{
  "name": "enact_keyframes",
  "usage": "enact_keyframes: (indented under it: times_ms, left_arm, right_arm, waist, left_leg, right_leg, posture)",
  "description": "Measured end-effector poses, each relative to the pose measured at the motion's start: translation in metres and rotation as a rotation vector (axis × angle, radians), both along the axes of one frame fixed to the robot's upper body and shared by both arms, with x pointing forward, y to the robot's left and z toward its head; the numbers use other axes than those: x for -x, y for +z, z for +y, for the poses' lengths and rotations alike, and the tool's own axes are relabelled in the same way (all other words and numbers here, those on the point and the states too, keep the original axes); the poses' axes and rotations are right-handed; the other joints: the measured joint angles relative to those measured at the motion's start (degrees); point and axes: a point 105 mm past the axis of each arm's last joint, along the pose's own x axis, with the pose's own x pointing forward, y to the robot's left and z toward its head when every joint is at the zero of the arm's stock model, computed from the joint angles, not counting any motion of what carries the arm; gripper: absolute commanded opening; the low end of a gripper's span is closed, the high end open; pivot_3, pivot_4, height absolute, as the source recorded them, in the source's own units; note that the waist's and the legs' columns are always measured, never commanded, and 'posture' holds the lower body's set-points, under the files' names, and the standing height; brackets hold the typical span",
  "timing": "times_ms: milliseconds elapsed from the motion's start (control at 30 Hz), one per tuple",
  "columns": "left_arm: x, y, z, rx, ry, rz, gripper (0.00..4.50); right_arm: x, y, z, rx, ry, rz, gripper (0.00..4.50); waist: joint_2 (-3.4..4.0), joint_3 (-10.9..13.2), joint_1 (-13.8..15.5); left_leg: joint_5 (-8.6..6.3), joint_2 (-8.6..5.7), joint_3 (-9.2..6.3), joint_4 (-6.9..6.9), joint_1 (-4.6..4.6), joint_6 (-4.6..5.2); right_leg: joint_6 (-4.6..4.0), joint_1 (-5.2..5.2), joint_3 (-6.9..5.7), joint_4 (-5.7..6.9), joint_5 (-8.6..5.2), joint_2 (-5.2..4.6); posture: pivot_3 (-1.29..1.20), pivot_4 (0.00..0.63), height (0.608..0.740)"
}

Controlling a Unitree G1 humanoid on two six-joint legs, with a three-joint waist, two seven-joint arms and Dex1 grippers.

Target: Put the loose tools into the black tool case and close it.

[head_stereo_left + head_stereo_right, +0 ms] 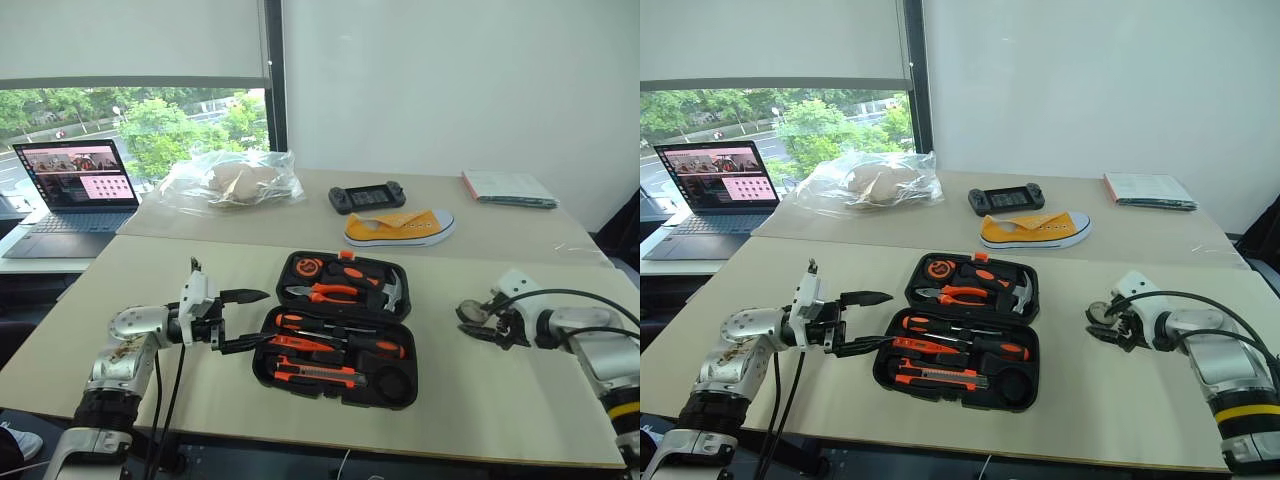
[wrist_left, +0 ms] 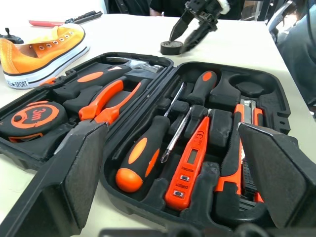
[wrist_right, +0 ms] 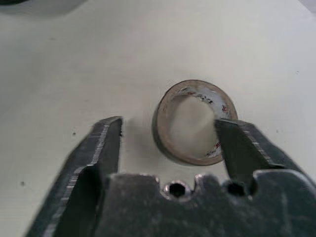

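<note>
Case (image 1: 335,330) lies open on the near table, lid half away from the robot, tray half toward it. Both screwdrivers (image 2: 148,155), the tester (image 2: 190,163) and the knife (image 1: 318,374) already sit in their slots; the round pocket (image 1: 392,384) at the tray's right end looks empty.

Tape roll (image 3: 193,121) is the one loose tool, lying flat on the table well right of the case, hole upward. Right gripper (image 1: 1110,328) is right at it, pointing down and in toward the case. Fingers part-open and straddling the roll's wall: one finger (image 3: 236,148) over the hole, the other outside. No pinch yet, nothing lifted. Right arm is plainly the nearer one.

Left gripper (image 1: 245,320) hangs level at the case's left end, fingers spread wide, empty
</note>
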Motion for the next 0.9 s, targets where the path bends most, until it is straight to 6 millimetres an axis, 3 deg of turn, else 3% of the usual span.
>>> enact_keyframes:
  times_ms: [200, 367, 433, 533, 600, 633, 767, 900]
  left_arm:
    - [0.002, -0.001, 0.0, -0.003, -0.01, 0.001, 4.5]
    - [0.004, -0.002, 0.0, -0.006, -0.022, 0.002, 4.5]
    - [0.006, -0.005, 0.002, -0.01, -0.026, 0.008, 4.5]
    - [0.009, -0.008, 0.002, -0.014, -0.033, 0.016, 4.5]
    - [0.011, -0.009, 0.003, -0.024, -0.041, 0.014, 4.5]
    - [0.014, -0.01, 0.006, -0.037, -0.041, 0.019, 4.5]
    - [0.019, -0.016, 0.01, -0.05, -0.04, 0.036, 4.5]
    - [0.02, -0.015, 0.008, -0.053, -0.048, 0.029, 4.5]
  right_arm:
    - [-0.005, 0.003, 0.001, 0.009, 0.055, -0.004, 0.05]
    - [-0.005, 0.003, 0.015, -0.026, 0.146, -0.009, 0.05]
    - [0.003, 0.011, 0.038, -0.112, 0.274, -0.032, 0.05]
    - [0.018, 0.039, 0.072, -0.197, 0.486, -0.099, 0.05]
    - [0.033, 0.054, 0.086, -0.223, 0.579, -0.112, 0.05]
    - [0.051, 0.058, 0.099, -0.251, 0.641, -0.072, 0.05]
    - [0.103, 0.049, 0.141, -0.293, 0.811, 0.105, 0.05]
    - [0.115, 0.03, 0.149, -0.281, 0.793, 0.191, 0.05]
  waist:
    - [0.02, 0.0, -0.5]
    - [0.02, 0.0, -1.0]
    - [0.08, 0.0, -1.1]
    - [0.18, 0.1, -1.2]
    - [0.19, 0.1, -1.0]
    - [0.2, 0.1, -0.8]
    - [0.17, 0.1, -0.4]
    - [0.12, 0.2, -0.1]
  left_leg:
    - [0.02, 0.0, 0.03, 0.02, 0.06, -0.04]
    - [0.04, 0.03, 0.03, 0.01, 0.07, -0.08]
    - [0.05, 0.04, 0.02, 0.0, 0.07, -0.09]
    - [0.05, 0.07, 0.01, 0.02, 0.09, -0.1]
    - [0.05, 0.07, -0.01, 0.01, 0.09, -0.1]
    - [0.04, 0.06, -0.09, -0.02, 0.07, -0.1]
    - [-0.01, 0.07, -0.14, 0.02, 0.05, -0.07]
    - [-0.11, -0.04, -0.12, 0.1, 0.04, 0.11]
  right_leg:
    - [0.01, 0.01, 0.02, 0.08, 0.0, -0.01]
    - [0.0, 0.01, 0.02, 0.11, 0.0, 0.0]
    - [0.0, 0.0, 0.03, 0.11, 0.0, 0.02]
    - [0.0, 0.01, 0.01, 0.14, 0.0, 0.02]
    - [0.0, 0.02, 0.01, 0.13, 0.0, -0.01]
    - [-0.01, 0.02, -0.02, 0.11, 0.0, -0.03]
    - [-0.02, 0.05, -0.05, 0.07, 0.0, -0.09]
    - [0.01, 0.06, -0.03, 0.07, 0.0, -0.27]
  posture:
    - [0.0, 0.15, 0.74]
    - [0.0, 0.15, 0.74]
    - [0.0, 0.15, 0.74]
    - [0.0, 0.15, 0.74]
    - [0.0, 0.15, 0.74]
    - [0.0, 0.15, 0.74]
    - [0.0, 0.15, 0.74]
    - [0.0, 0.15, 0.74]
